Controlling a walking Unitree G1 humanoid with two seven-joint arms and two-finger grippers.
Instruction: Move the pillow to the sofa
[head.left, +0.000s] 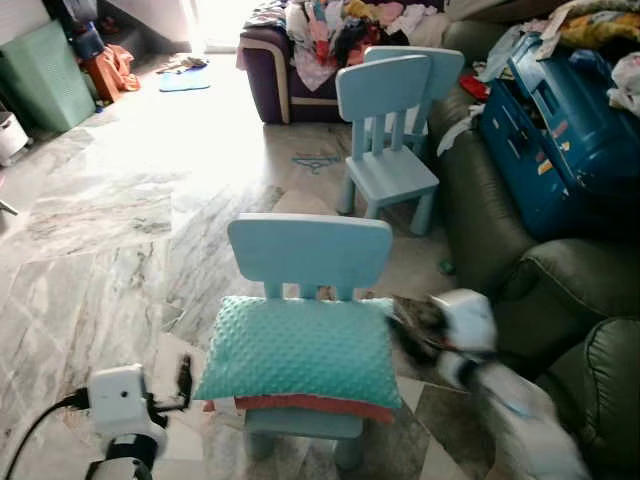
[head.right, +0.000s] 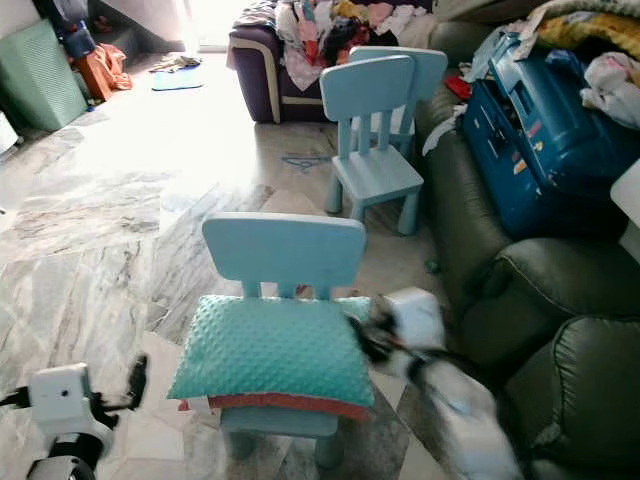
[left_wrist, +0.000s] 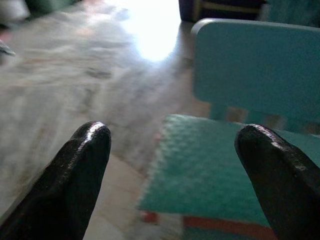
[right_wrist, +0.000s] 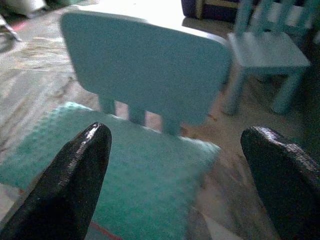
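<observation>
A teal dotted pillow (head.left: 300, 350) with a red underside lies on the seat of a small light-blue chair (head.left: 310, 248). My left gripper (head.left: 184, 378) hangs low beside the pillow's left edge, a short gap away. In the left wrist view its fingers (left_wrist: 85, 165) are spread open with the pillow's corner (left_wrist: 210, 170) ahead of them. My right gripper (head.left: 408, 330), blurred by motion, is at the pillow's right edge. It is open in the right wrist view, fingers (right_wrist: 80, 170) apart over the pillow (right_wrist: 135, 170). The dark green sofa (head.left: 560, 290) stands just to the right.
A blue case (head.left: 560, 130) and loose clothes lie on the sofa's far part. A second blue chair (head.left: 385, 130) stands behind the first. A purple couch (head.left: 270, 70) heaped with clothes is at the back. Marble floor (head.left: 100, 230) opens to the left.
</observation>
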